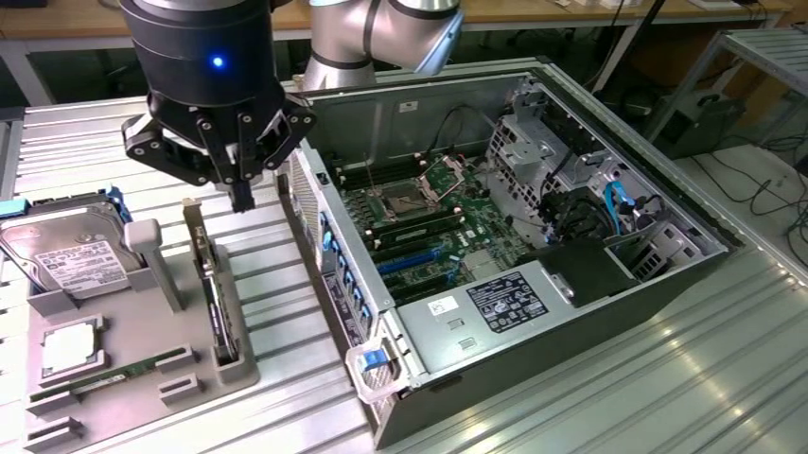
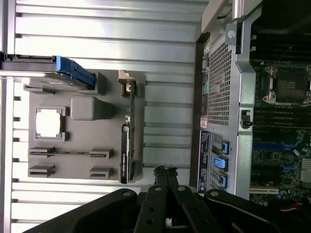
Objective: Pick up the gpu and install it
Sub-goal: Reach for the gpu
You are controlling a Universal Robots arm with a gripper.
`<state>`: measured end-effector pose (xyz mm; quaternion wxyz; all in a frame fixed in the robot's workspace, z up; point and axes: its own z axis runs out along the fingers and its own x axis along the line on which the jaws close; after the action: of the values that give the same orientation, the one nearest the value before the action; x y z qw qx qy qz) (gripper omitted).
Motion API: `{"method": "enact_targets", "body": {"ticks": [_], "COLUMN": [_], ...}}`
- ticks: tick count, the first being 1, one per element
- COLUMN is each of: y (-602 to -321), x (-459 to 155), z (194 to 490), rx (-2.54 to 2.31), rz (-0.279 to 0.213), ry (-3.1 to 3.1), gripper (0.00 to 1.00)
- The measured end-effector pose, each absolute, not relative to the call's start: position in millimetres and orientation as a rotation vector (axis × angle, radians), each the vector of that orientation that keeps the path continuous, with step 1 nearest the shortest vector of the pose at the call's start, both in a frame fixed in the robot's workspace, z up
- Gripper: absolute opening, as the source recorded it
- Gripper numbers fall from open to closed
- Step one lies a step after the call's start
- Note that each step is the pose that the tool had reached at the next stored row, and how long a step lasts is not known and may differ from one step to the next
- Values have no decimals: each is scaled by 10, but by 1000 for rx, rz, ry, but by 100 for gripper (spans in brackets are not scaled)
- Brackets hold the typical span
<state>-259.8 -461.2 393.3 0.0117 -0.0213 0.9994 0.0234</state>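
1. In the exterior view's upper left, the pincer (image 1: 241,199) hangs from the black wrist with its two fingers pressed together into a single narrow point. It holds nothing.
2. Its tip is above the slatted metal table (image 1: 657,378), near the bracket end of the gpu (image 1: 219,317) and apart from it.
3. The gpu stands on its long edge in a slot of the grey holder (image 1: 189,364), in the exterior view's lower left. Its pale bracket end points toward the frame's top.
4. On the same holder, further to the exterior view's left, are a hard drive (image 1: 63,251), a square processor (image 1: 70,345) and a green memory stick (image 1: 116,375).
5. The open computer case (image 1: 531,378) fills the middle and the exterior view's right, with its motherboard (image 1: 430,227) exposed.
6. In the wrist view, the pincer (image 2: 165,171) again shows its fingers shut against each other and empty. The tips are seen over the table (image 2: 97,29), between the holder (image 2: 82,138) and the case (image 2: 221,73).
7. There the gpu (image 2: 125,155) sits upright in its slot along the holder's edge nearest the case, untouched.
8. The processor (image 2: 49,122), the memory stick (image 2: 68,152) and the hard drive (image 2: 29,65) lie on the holder's side away from the case.
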Motion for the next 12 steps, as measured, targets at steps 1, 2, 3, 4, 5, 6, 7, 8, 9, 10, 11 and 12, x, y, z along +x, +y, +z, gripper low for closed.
{"method": "enact_targets", "body": {"ticks": [1,2,3,4,5,6,7,8,9,10,11,12], "y": [-4609,-4602,-4597,-4593,-4588,-4583,-4580,-4576,-4571,-4568,-4562,-4558], "x": [-2608,-2617,-2627,-2635,-2649,-2669,-2681,-2691,-2702,-2712,-2733,-2755], "z": [3932,3932,3932,3932,3931,3931,3930,3930,3929,3929,3928,3927], "rx": [-67,-67,-67,-66,-67,-66,-67,-66,-66,-66,-67,-67], "rz": [73,73,73,73,73,73,73,73,73,73,73,73], "ry": [3117,3117,3117,3117,3117,3117,3117,3117,3117,3117,3117,3117], "gripper": [11,11,11,11,11,11,11,11,11,11,11,11]}}
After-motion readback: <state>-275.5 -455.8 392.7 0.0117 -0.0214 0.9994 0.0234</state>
